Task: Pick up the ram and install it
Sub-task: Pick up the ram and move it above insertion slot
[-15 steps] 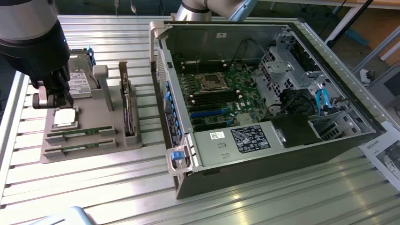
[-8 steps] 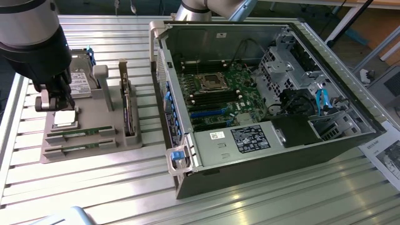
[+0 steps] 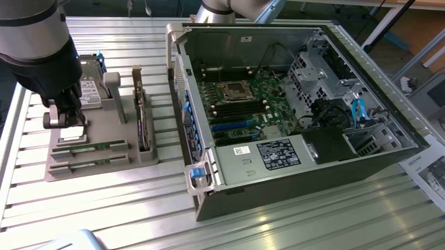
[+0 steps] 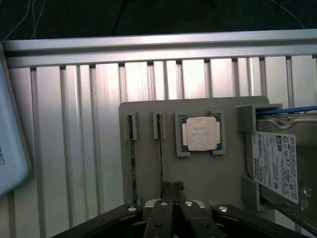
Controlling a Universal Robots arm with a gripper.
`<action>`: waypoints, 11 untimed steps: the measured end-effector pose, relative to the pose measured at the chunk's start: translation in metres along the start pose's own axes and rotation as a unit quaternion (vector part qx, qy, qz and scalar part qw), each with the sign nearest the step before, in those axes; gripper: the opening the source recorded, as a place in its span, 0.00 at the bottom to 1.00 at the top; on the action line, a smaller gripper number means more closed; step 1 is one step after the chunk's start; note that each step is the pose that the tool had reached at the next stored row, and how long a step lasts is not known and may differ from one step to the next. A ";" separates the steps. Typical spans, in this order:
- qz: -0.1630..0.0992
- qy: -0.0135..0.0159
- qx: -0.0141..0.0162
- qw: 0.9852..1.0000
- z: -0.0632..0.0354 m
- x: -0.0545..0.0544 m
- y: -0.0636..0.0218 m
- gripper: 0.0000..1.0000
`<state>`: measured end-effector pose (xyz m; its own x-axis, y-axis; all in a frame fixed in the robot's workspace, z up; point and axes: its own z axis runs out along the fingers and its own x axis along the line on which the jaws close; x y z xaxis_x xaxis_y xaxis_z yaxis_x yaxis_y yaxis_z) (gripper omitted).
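Two ram sticks, thin green boards, stand on edge in slots of a grey holder tray (image 3: 104, 169); one ram stick (image 3: 90, 147) is nearer my gripper, the other (image 3: 90, 162) nearer the tray's front. In the wrist view they appear edge-on as the ram stick (image 4: 161, 153) and its neighbour (image 4: 132, 144). My gripper (image 3: 64, 121) hangs over the tray at the exterior view's left, shut with nothing in it. Its black fingertips (image 4: 172, 187) meet just beside the nearer stick. The open computer case (image 3: 292, 172) lies at the exterior view's right, its motherboard (image 3: 243, 107) exposed.
The tray also carries a square silver processor (image 4: 200, 134), a hard drive (image 4: 277, 163) and an upright dark expansion card (image 3: 143, 122). A pale blue-white object (image 4: 10, 139) lies on the slatted aluminium table (image 3: 104, 208). The case's wall (image 3: 184, 94) rises next to the tray.
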<state>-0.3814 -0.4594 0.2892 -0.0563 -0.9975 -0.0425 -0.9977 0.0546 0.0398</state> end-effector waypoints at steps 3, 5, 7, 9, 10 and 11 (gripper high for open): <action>0.000 0.000 0.000 1.000 0.0041 0.000 -0.0001 0.10; 0.000 0.000 0.000 1.000 0.0070 0.001 -0.0003 0.10; 0.000 0.000 0.000 1.000 0.0080 0.001 -0.0003 0.10; 0.000 0.000 0.000 1.000 0.0081 0.001 -0.0003 0.10; 0.000 0.000 0.000 1.000 0.0082 0.001 -0.0003 0.10; 0.000 0.000 0.000 1.000 0.0083 0.001 -0.0003 0.10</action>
<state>-0.3814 -0.4597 0.2810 -0.0563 -0.9975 -0.0425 -0.9977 0.0546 0.0393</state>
